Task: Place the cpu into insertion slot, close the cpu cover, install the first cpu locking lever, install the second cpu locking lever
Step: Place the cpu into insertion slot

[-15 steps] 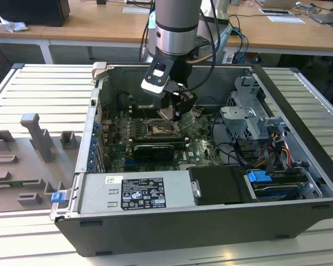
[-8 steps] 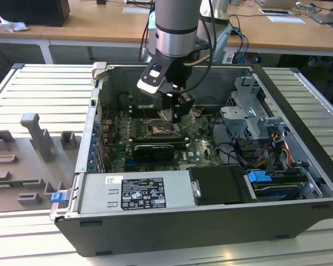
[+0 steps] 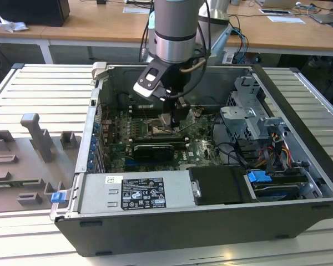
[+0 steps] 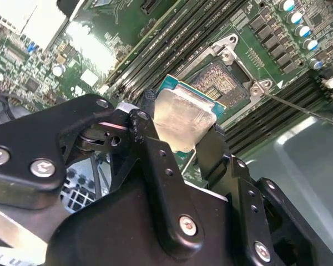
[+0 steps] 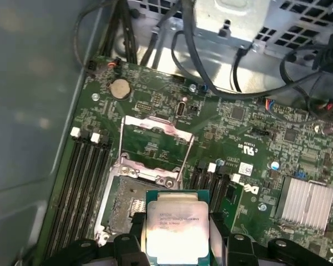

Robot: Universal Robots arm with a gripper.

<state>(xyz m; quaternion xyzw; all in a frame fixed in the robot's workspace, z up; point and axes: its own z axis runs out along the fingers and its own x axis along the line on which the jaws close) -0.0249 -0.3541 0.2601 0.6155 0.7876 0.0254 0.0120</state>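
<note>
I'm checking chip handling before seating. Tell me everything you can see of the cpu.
The cpu is a flat square chip with a pale silver, metal-looking top bearing faint print, edged by a thin green board. The gripper clamps it by two opposite edges between black fingers, roughly level. It hangs over one side of the open insertion slot, not yet seated. The cpu cover is flipped open beyond it.

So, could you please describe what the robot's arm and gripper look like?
The arm is a thick, round silver-grey tube with a dark ring at its joint, and black cables loop alongside it. A white-and-black module sits at the wrist. The gripper is matte black, with angular linked jaws pinned by silver screws.
</note>
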